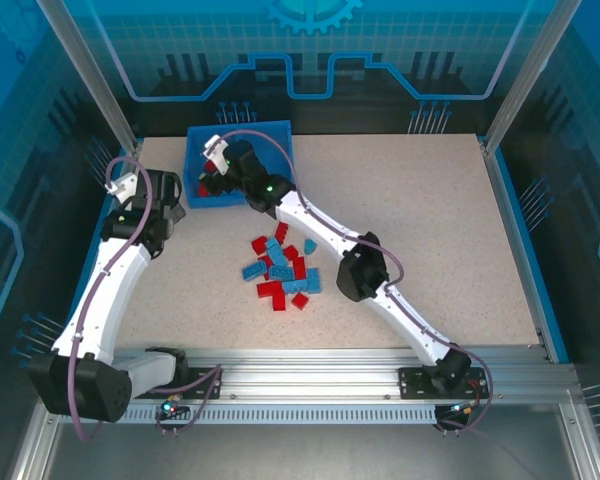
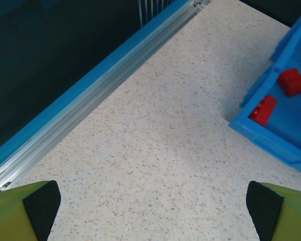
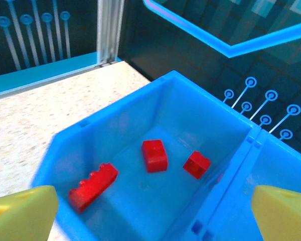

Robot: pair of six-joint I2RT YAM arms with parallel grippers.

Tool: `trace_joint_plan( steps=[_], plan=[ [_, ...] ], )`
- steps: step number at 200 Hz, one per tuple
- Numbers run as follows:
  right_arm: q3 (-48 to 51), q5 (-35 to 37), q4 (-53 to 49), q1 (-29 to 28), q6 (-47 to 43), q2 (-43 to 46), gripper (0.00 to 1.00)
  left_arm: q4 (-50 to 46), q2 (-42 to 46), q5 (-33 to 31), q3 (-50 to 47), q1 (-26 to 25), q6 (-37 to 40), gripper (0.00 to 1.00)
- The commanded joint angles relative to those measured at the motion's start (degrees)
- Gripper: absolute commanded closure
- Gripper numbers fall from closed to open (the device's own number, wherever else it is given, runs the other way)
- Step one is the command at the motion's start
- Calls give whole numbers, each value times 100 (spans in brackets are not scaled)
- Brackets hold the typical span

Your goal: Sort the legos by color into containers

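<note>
Speckled table (image 1: 430,220): right gripper (image 3: 153,207), spread wide and empty, is hovering over red legos (image 3: 154,154) in the bin (image 3: 90,145) beneath; next, probably fetching another

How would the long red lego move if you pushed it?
The long red lego probably slides, not rolls: its sides look flat. It looks hard, so it likely won't bend. Lying close to the bin wall, it may jam there.

bare table (image 1: 450,230) right of lego pile (image 1: 282,272)
</note>
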State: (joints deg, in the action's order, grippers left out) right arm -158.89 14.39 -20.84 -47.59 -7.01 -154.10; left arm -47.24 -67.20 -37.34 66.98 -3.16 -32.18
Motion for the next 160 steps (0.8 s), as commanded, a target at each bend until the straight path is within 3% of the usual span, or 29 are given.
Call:
trace_joint_plan(
  steps=[1,28,50,86,112,160],
  plan=[
    [357,-685,-1225,-125,443,1676,0,363,40,761,-89,17,504,1],
    [2079,-1384,-2255,-101,691,3388,0,517,-1,2303,-53,9,693,1],
    [3656,-1378,-2775,-108,909,4767,0,477,-176,3591,123,-215,536,1],
    [6473,-751,-2729,-67,2169,7046,0,432,-958,3263,602,-1502,159,1],
    [8159,-657,-2603,-30,3045,8424,0,453,-1998,3132,1197,-2087,264,5],
    [9223,-550,-3203,-3,3744,9898,0,97,-4004,2622,2516,-2461,653,17]
  ],
)
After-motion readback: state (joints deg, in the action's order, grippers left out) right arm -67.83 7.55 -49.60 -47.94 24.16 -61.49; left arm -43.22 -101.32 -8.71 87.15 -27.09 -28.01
